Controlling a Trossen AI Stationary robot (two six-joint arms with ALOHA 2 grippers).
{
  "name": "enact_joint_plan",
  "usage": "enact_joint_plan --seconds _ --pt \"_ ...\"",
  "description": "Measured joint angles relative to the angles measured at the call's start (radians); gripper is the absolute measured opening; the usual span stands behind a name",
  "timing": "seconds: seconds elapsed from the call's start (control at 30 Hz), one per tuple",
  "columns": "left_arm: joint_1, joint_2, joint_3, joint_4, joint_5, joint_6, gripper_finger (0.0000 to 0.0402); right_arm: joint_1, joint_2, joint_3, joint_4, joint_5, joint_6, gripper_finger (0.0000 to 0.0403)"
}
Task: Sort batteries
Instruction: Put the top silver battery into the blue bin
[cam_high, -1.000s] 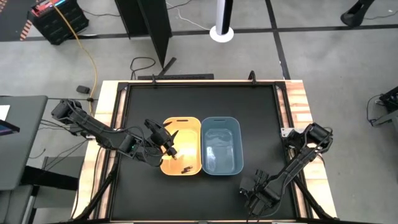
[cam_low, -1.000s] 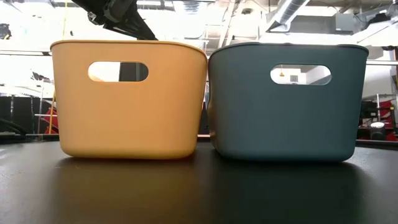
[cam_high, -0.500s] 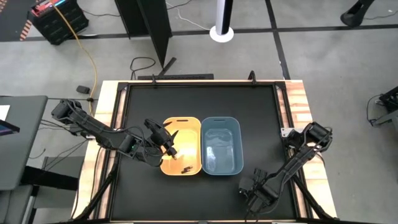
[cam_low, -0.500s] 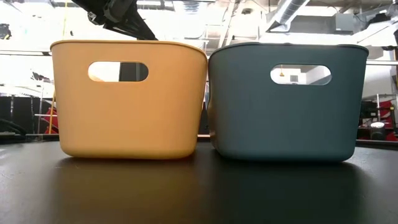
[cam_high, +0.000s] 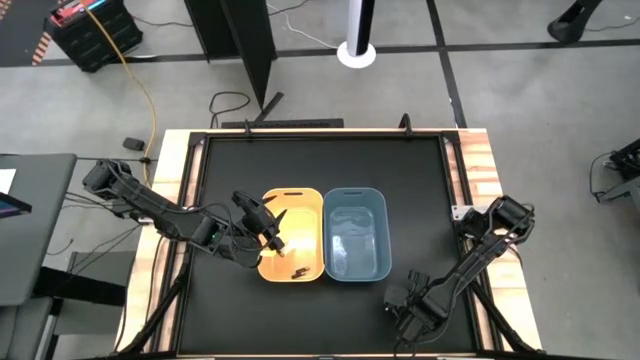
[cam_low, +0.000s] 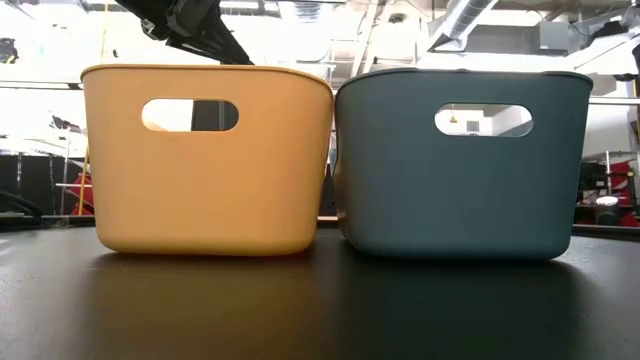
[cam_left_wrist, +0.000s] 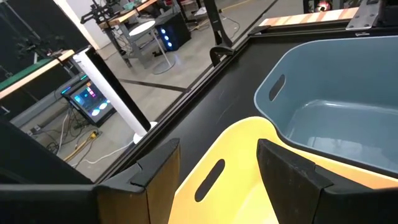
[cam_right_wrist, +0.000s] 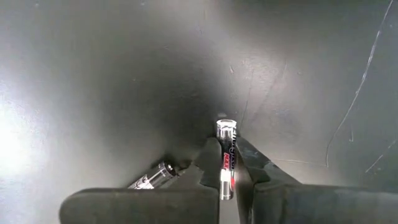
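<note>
Right pincer (cam_right_wrist: 227, 167) clamped on a battery (cam_right_wrist: 225, 155) at the worktop (cam_right_wrist: 93, 74); second battery (cam_right_wrist: 152, 176) alongside. Left pincer (cam_left_wrist: 214, 180) open, empty, over yellow bin (cam_high: 293, 235).

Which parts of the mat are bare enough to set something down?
The black mat is bare behind the yellow bin and blue bin. It is crowded at the front right, where the right gripper grips a battery, another battery beside it.

Your low view's badly backlit: windows blow out white behind the yellow bin (cam_low: 205, 160) and blue bin (cam_low: 462, 160), tabletop (cam_low: 320, 310) dim. Right wrist view has glare at 9 o'clock and a dark shadow mid-mat (cam_right_wrist: 186, 74).
</note>
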Motion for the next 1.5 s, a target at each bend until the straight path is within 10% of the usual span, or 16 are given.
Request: enact_joint_plan --seconds 1.5 --pt "0.0 0.0 0.0 0.0 0.0 -0.003 0.0207 0.063 0.001 0.02 0.123 0.218 -0.059 0.0026"
